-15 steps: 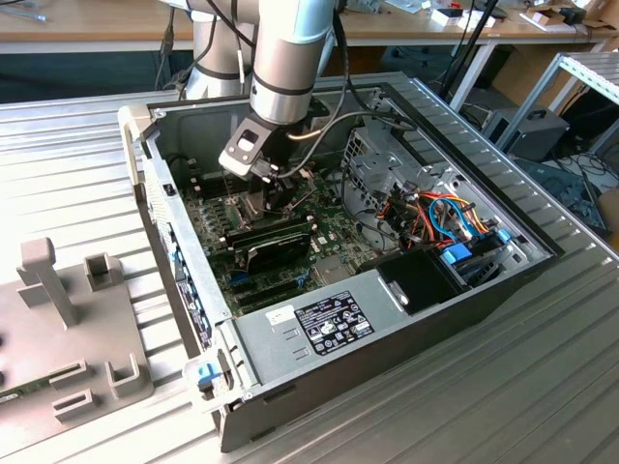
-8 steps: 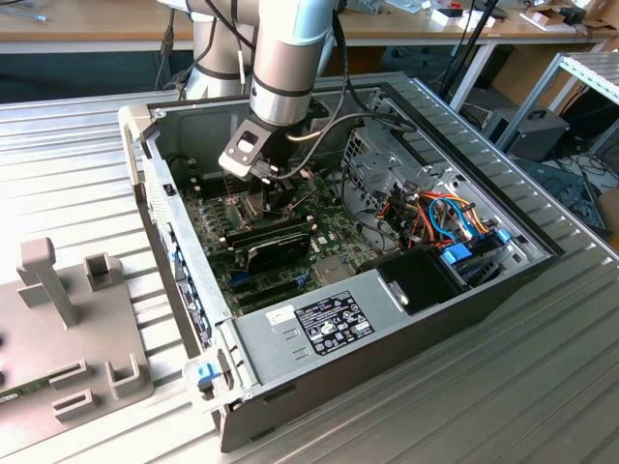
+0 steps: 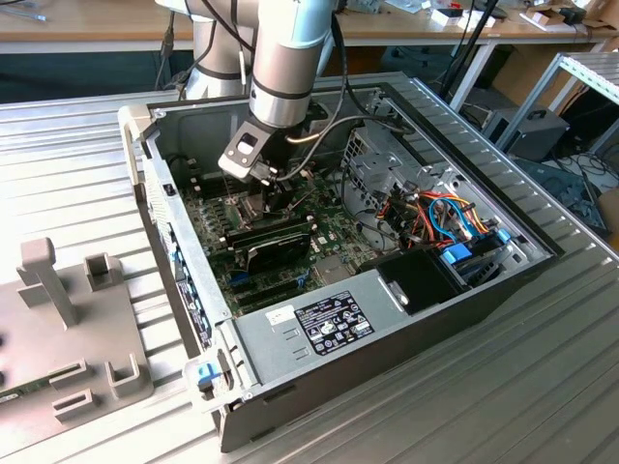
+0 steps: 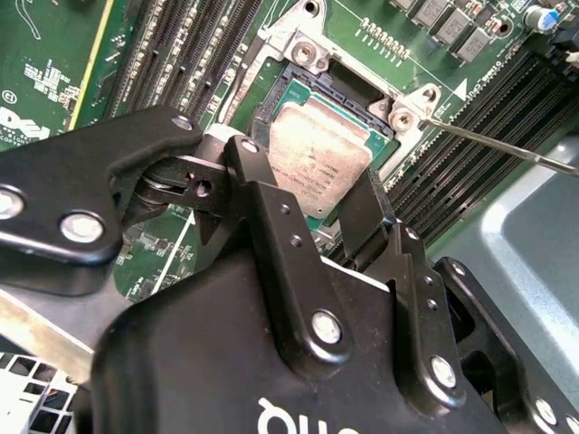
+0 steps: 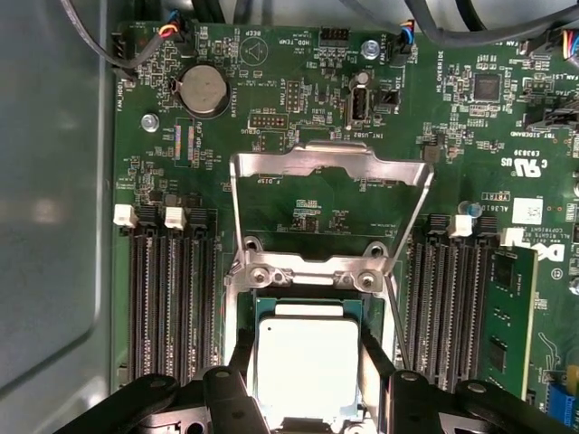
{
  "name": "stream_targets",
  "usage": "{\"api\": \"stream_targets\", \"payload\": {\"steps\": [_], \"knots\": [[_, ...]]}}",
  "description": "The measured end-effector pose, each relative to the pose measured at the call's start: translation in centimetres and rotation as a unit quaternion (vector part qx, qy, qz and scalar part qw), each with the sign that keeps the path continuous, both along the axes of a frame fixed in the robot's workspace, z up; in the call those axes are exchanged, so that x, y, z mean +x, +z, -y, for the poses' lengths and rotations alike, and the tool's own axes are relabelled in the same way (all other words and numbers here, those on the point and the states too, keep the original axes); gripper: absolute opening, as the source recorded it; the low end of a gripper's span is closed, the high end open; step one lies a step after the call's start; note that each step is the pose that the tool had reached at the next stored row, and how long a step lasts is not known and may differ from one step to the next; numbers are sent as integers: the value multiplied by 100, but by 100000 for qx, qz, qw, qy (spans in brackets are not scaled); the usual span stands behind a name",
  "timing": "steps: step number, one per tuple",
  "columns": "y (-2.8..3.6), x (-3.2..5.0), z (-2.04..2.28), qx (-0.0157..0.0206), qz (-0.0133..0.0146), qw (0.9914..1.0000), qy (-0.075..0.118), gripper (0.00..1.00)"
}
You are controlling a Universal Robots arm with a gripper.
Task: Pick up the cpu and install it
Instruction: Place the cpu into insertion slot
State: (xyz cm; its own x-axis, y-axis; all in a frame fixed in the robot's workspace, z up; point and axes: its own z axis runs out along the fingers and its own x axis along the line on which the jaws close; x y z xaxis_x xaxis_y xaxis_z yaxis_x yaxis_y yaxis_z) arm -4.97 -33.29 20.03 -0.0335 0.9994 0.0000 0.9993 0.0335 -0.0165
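The open computer case [image 3: 387, 348] fills the middle of the exterior view, and the robot arm [image 3: 285, 58] comes down from top centre onto the green motherboard [image 3: 334, 237], just left of frame centre. In the first wrist view the hinged load plate [image 5: 330, 161] stands flipped open beyond the socket frame [image 5: 312, 271]. The gripper [image 4: 308, 185] hangs straight over the socket. Its fingers [image 4: 249, 181] look clamped on two opposite edges of the cpu [image 4: 317, 158], which lies flat in the socket recess between them.
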Motion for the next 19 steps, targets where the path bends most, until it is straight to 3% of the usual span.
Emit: {"api": "stream_targets", "payload": {"steps": [19], "knots": [[-8, -7, 7, 3, 4, 100000, 9, 55]]}}
